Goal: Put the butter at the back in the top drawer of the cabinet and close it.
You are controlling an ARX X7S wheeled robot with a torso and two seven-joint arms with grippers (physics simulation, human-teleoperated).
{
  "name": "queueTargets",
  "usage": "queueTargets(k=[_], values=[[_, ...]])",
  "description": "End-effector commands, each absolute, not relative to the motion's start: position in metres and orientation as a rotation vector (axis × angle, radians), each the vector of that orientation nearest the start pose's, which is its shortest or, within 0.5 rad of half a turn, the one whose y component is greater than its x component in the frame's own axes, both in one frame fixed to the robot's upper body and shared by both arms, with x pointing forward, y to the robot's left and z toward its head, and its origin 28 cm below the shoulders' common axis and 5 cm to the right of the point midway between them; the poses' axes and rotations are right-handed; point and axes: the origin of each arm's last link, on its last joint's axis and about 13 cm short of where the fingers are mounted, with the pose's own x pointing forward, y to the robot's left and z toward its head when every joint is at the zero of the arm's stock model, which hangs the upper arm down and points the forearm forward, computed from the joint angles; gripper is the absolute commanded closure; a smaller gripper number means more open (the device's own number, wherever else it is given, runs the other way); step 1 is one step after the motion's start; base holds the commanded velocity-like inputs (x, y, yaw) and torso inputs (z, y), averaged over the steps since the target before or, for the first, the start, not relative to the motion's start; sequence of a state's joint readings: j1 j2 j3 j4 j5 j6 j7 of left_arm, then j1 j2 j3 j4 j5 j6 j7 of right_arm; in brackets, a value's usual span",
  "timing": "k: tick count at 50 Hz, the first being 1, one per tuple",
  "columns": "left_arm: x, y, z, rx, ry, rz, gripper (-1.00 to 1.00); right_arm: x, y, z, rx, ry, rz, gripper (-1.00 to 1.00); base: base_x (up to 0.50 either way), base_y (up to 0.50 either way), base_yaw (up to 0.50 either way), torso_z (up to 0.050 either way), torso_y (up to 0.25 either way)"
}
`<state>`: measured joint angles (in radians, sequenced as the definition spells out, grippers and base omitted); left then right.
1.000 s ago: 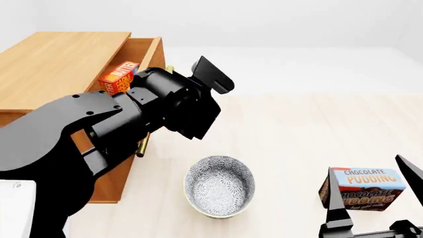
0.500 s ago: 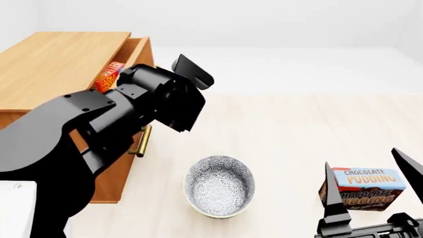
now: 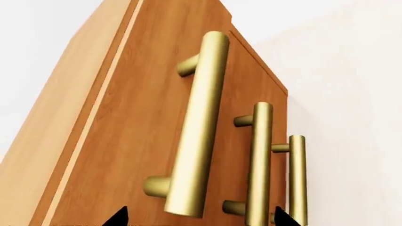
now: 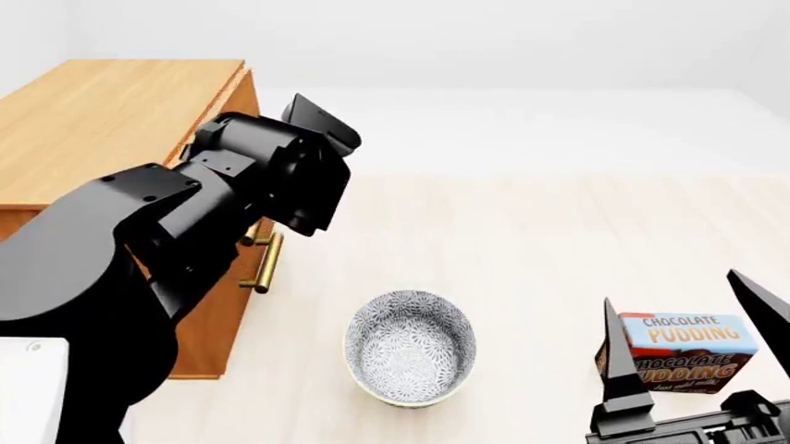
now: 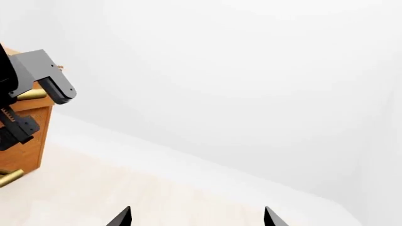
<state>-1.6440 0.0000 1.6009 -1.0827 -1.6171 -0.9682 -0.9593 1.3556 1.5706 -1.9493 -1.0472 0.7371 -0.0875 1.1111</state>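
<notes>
While shut, cabinet, three handles

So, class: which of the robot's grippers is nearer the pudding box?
Right. The right gripper stands open just in front of the pudding box; the left gripper faces the cabinet, far across the floor.

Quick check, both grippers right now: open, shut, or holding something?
Left gripper: open, holding nothing, fingertips either side of the top drawer handle.
Right gripper: open, empty, near the pudding box.
</notes>
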Motion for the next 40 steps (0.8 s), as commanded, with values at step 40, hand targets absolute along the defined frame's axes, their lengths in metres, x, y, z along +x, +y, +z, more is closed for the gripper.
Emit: queueTargets(k=[40], values=[[0.364, 0.171, 0.222, 0.716, 0.689, 0.514, -1.00, 0.103, -0.157, 0.201, -0.311, -0.198, 0.082, -1.00, 0.00, 0.00, 0.00, 0.000, 0.000]])
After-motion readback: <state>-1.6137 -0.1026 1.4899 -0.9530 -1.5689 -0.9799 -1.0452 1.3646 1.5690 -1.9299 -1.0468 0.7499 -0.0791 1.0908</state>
